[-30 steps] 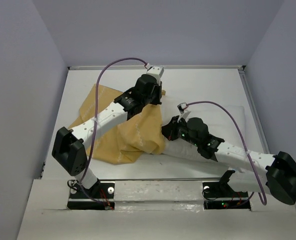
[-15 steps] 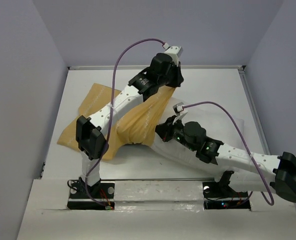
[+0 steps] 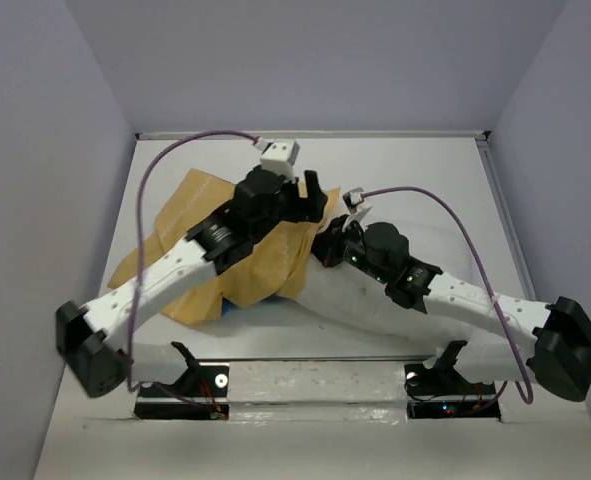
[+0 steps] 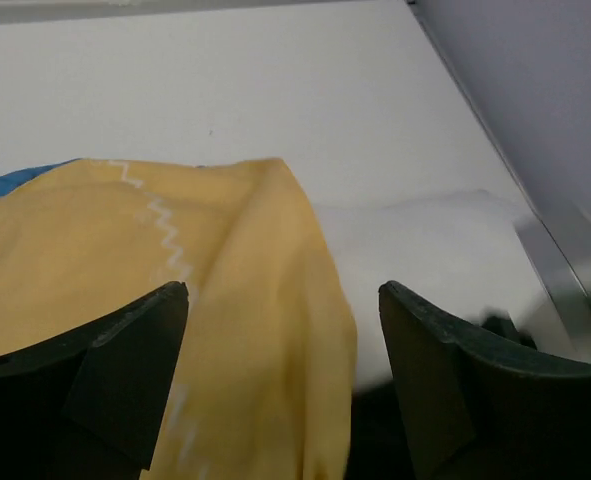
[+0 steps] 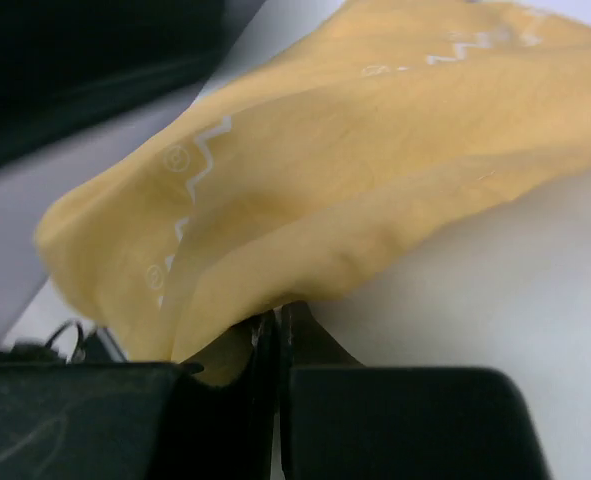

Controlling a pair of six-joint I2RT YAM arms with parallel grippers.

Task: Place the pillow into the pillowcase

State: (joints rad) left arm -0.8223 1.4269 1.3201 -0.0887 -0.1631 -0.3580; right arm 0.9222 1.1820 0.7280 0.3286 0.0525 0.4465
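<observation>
Covering left end of pillow: pillowcase, edge pinched by right gripper.

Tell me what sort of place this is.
Most likely a robot test bench in a lab, not a home: a bare white table boxed in by plain walls, a left arm and right arm bolted at its near edge, and just a pillow and pillowcase to practise on.

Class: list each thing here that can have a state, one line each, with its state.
pillow: partly inside the pillowcase, one end showing.
pillowcase: rumpled, drawn partway over the pillow.
left gripper: open, holding nothing.
right gripper: shut on the pillowcase edge.
</observation>
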